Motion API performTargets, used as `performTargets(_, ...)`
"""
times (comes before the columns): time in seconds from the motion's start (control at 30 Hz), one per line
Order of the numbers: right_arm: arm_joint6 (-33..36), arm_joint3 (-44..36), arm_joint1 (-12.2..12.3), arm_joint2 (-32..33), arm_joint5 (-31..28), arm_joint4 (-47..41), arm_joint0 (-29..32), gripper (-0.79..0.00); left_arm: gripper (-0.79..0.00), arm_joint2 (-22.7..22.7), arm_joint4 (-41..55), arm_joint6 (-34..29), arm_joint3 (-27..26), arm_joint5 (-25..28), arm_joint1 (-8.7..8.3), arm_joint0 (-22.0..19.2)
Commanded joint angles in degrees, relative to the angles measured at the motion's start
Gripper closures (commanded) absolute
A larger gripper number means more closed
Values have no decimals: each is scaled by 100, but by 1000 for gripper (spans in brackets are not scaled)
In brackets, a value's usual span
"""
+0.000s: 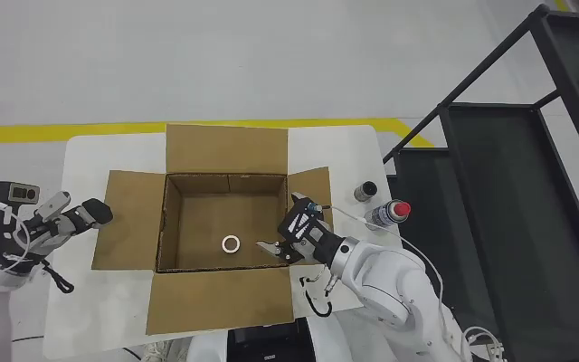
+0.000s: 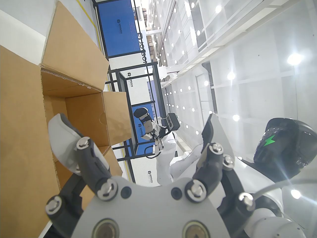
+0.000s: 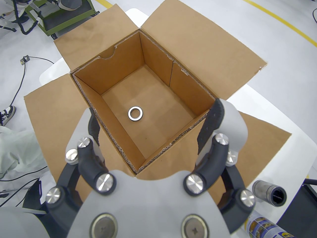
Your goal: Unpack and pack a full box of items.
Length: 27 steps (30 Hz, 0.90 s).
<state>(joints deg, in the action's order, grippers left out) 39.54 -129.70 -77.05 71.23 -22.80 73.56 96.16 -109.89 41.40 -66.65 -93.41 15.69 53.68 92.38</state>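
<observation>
On a white table (image 1: 90,299), an open cardboard box (image 1: 226,145) with all four flaps folded out flat; beyond the table's far edge, pale grey floor crossed by a yellow line (image 1: 90,132); to the robot's right, a black metal stair frame (image 1: 507,181); on the table just right of the box's right flap, a short metal cylinder (image 1: 365,191) and a spray can (image 1: 387,214) with a red top, standing upright, near each other but apart; in the left wrist view, a hall with blue panels and rows of ceiling lights behind the box.

Inside the box, near the middle of its bare floor, a lone metal ring (image 1: 231,242), lying flat; sits below and ahead of the right gripper (image 1: 279,223), well apart from both fingers (image 3: 215,117), untouched; in the right wrist view, lines up between the two fingers but far down beneath them.

Right gripper: spread wide, holding nothing; hangs over the box's right wall toward the front corner, tilted down into the opening, its arm coming in across the right flap. Left gripper (image 2: 133,125): likewise spread wide, holding nothing; at the table's left edge, just outside the left flap, turned sideways and angled upward.
</observation>
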Motion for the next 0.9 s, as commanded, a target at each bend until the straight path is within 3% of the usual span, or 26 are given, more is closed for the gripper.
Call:
performTargets(0.0, 1, 0, 0, 0, 0, 0, 0, -785, -785, 0, 0, 0, 0, 0, 0, 0)
performTargets(0.4, 72, -79, 2, -209, 16, 154, -129, -785, -785, 0, 0, 0, 0, 0, 0, 0)
performTargets(0.6, 660, 151, -68, -875, 558, 45, -679, -785, -785, 0, 0, 0, 0, 0, 0, 0)
performTargets(0.87, 1425, 1203, -330, -2068, 1667, -356, -1862, -785, -785, 0, 0, 0, 0, 0, 0, 0)
